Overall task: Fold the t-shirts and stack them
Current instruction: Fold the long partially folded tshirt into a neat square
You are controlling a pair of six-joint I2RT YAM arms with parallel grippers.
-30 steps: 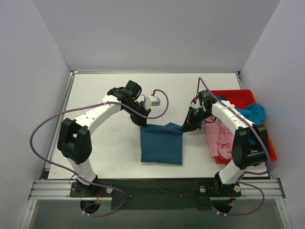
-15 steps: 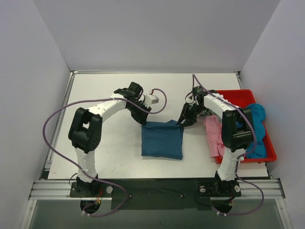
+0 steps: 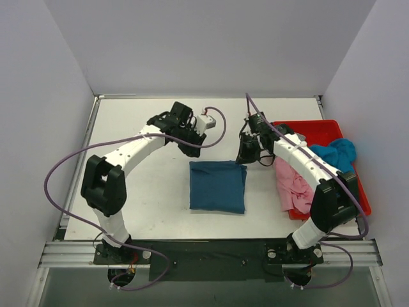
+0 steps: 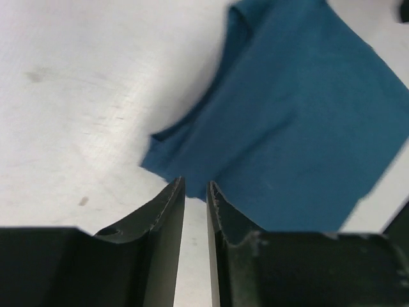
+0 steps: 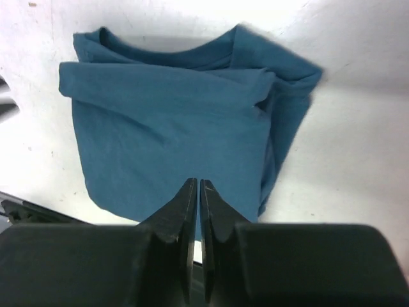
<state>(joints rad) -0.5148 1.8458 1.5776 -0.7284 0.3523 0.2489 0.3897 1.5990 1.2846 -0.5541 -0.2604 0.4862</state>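
Observation:
The dark teal-blue t-shirt [image 3: 217, 186] lies folded in a flat rectangle on the white table, between the two arms; it also shows in the left wrist view [image 4: 300, 128] and the right wrist view [image 5: 172, 128]. My left gripper [image 3: 192, 148] hovers just beyond its far left corner, jaws nearly together and empty [image 4: 195, 185]. My right gripper [image 3: 246, 157] hovers off its far right corner, jaws together and empty [image 5: 199, 182]. The pink t-shirt [image 3: 294, 182] and the turquoise-blue t-shirt [image 3: 339, 152] lie crumpled in the red tray [image 3: 307, 123]. The grey t-shirt shows partly in the red tray, under my right arm.
The red tray stands at the table's right edge, with the pink shirt hanging over its near left rim. Grey walls enclose the table [image 3: 140, 192] on the left, back and right. Purple cables loop beside both arms.
Both grippers have let go of the teal shirt's far corners and pulled back toward the far side. The shirt's far edge has settled flat on the table.

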